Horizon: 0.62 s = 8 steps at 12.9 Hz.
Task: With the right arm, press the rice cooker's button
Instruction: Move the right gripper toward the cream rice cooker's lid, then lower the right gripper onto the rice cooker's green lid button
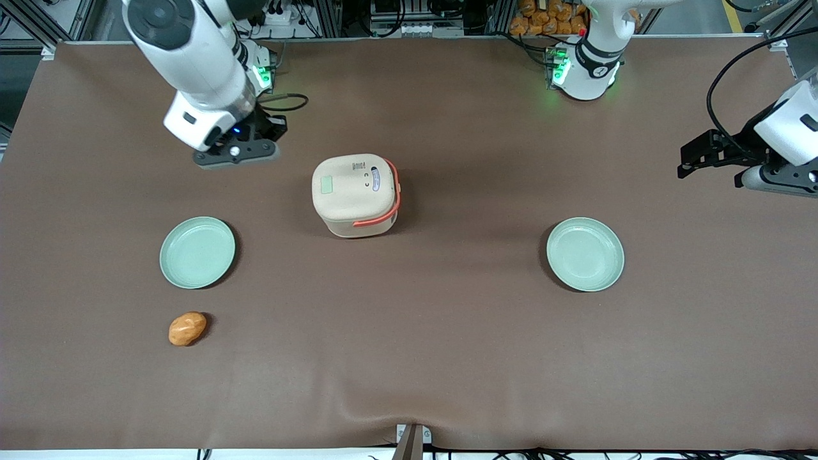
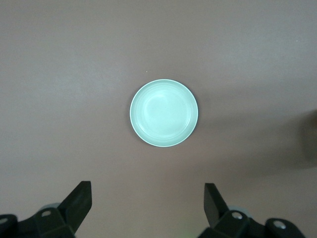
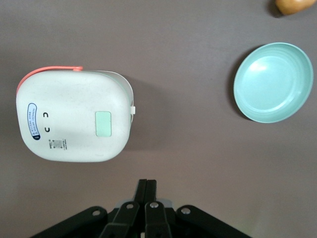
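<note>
Fingers of the tool on the right arm are pressed together, holding nothing. That tool hangs above the bare brown bench, off to one side of the rice cooker toward the working arm's end and slightly farther from the front camera, not touching it. The rice cooker stands upright near the middle of the bench, lid closed, its coral handle folded down along one side and a small pale green rectangle on the lid. A green plate lies nearer the front camera than the tool, and an orange-brown bread roll lies nearer still, just beside that plate. A second green plate sits well apart, toward the parked arm's end.
</note>
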{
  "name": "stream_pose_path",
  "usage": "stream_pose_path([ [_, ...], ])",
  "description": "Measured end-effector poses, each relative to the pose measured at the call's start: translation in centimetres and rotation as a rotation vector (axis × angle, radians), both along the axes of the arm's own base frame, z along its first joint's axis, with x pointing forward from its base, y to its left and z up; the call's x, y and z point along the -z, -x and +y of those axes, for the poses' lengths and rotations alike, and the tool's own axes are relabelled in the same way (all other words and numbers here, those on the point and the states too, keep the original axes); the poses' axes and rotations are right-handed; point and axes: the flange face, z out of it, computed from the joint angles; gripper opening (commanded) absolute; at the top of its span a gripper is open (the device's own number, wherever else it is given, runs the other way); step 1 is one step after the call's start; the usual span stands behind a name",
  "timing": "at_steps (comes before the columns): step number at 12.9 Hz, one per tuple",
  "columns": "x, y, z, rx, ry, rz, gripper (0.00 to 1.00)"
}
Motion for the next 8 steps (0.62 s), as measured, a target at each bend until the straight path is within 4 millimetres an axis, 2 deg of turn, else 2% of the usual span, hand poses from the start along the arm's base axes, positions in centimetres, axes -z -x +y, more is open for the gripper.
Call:
stream_pose_path([
  [4, 3.4, 0.2, 0.8, 0.014, -0.005, -0.001, 0.0],
  [8, 6.2, 1.1, 2.9, 0.053, -0.02, -0.028, 0.0],
])
